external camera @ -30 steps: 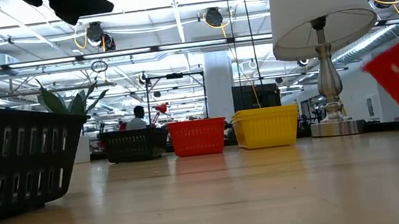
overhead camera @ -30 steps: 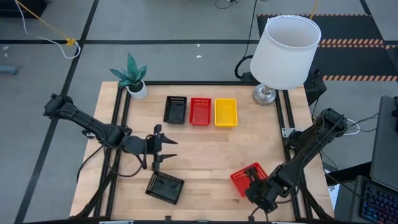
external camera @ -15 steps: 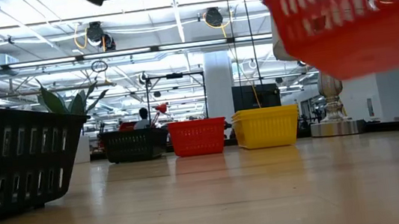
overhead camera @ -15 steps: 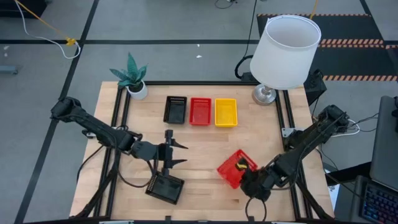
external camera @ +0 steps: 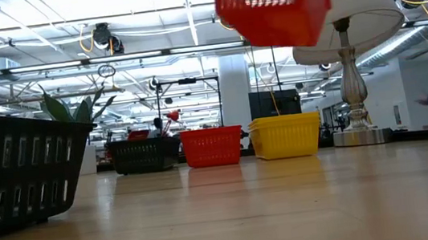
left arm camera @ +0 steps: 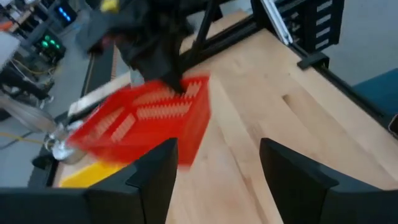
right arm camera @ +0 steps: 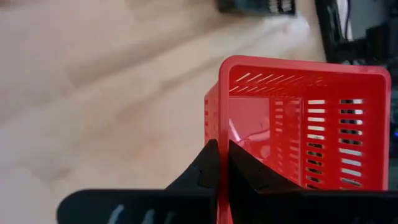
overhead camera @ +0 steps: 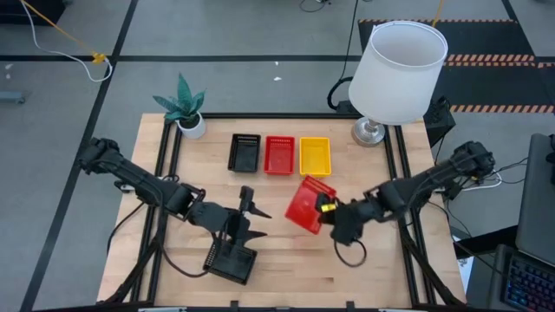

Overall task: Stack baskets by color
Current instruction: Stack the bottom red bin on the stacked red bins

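- Now, from above, your right gripper (overhead camera: pixel 325 209) carries a red basket (overhead camera: pixel 303 205) tilted, just short of the red stack (overhead camera: pixel 279 154); it could catch a neighbouring stack's rim.
- At table level, that basket (external camera: pixel 269 4) hangs well above the wood, so a slip means a drop.
- Your left wrist shows fingers (left arm camera: pixel 155 180) spread wide, holding nothing, pointing towards the held red basket.
- Your right wrist shows jaws pinched on one wall.
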You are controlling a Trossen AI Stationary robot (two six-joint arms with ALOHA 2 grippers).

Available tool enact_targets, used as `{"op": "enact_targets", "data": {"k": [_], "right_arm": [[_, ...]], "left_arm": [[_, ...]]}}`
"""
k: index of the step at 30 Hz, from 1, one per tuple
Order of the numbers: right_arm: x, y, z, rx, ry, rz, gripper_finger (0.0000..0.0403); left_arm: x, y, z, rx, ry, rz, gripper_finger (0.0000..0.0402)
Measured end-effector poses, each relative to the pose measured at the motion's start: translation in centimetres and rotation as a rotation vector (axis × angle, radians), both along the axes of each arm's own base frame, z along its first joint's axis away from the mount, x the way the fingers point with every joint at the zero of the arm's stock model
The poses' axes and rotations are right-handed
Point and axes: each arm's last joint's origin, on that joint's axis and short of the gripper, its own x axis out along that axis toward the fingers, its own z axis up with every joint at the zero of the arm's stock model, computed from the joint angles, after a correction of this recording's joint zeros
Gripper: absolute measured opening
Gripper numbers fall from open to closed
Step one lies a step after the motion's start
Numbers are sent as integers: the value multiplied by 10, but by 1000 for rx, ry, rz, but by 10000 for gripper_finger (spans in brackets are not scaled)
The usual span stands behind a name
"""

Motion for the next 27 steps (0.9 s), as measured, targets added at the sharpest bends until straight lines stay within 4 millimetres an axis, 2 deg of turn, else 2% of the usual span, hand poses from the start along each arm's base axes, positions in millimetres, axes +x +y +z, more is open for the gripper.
{"op": "enact_targets", "data": {"k": [6, 10, 13, 19, 27], "right_arm": [[11, -18, -5, -71, -6, 13, 3], [14, -23, -13, -77, 1, 1, 3], [18, -26, -17, -43, -13, 43, 3], [22, -31, -22, 8, -39, 79, 3], [23, -38, -28, 25, -34, 61, 4]], "left_arm": [[5, 6, 12, -30, -20, -15, 271], [11, 9, 2, -36, 35, -12, 307], [18, 7, -8, 3, 58, -24, 317], [32, 15, -23, 36, 95, -2, 295], [43, 25, -24, 28, 59, -28, 241]]}}
